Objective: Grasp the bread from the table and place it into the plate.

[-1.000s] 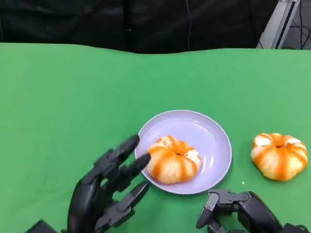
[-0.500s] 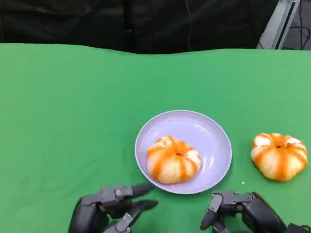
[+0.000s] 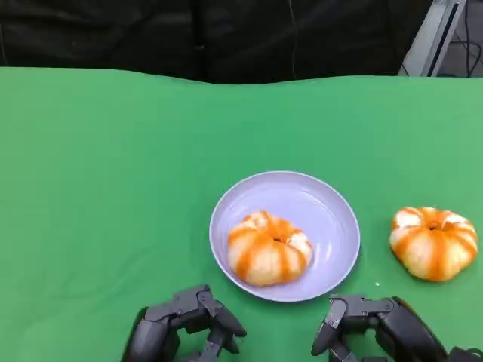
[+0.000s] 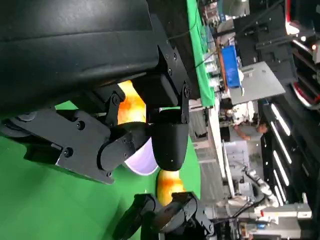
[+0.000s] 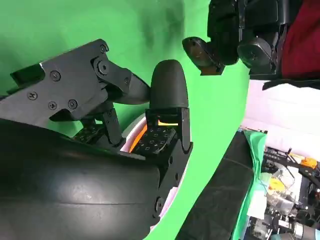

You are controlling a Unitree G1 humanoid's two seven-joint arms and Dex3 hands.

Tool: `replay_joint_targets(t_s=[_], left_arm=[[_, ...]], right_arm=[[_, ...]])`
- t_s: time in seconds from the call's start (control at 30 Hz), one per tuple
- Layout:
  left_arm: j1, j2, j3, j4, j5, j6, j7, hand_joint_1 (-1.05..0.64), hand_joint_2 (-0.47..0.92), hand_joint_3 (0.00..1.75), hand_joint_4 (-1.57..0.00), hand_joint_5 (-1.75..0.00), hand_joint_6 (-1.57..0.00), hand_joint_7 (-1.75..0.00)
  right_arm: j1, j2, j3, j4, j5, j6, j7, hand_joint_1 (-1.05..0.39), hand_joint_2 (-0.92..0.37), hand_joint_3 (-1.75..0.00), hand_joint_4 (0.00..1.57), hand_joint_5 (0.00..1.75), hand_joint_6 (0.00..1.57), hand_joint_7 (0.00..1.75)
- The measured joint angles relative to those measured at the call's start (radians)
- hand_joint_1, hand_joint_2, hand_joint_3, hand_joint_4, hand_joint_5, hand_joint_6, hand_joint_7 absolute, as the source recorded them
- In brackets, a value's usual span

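Observation:
A round orange-striped bread (image 3: 268, 249) lies in the lavender plate (image 3: 317, 207) at the middle of the green table. A second, alike bread (image 3: 434, 243) sits on the cloth to the plate's right. My left hand (image 3: 189, 326) is low at the near edge, just short of the plate, its fingers curled in and holding nothing. My right hand (image 3: 373, 328) is near the plate's front right, fingers curled in too, nothing in it. The left wrist view shows the bread (image 4: 131, 104) in the plate (image 4: 142, 161) past my fingers, with the right hand (image 4: 165, 220) beyond.
The green cloth (image 3: 113, 188) spreads wide to the left of and behind the plate. A black curtain and a metal stand (image 3: 434, 34) lie past the far edge. The right wrist view catches the left hand (image 5: 227, 32) above the cloth.
My left hand has drawn back from the plate's left rim towards the near edge and curled its fingers in. The bread stays in the plate; the right hand barely shifted.

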Motion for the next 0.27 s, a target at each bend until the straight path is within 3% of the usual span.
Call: replay_joint_targets(t_s=[0.27], left_arm=[[-0.008, 0.008, -0.017, 0.006, 0.011, -0.001, 0.008, -0.13, 0.57, 1.08, -0.81, -1.58, -0.82, -1.35]], right_arm=[[0.004, -0.001, -0.001, -0.014, 0.001, 0.000, 0.001, -0.14, -0.65, -0.91, 0.79, 1.49, 0.84, 1.15]])
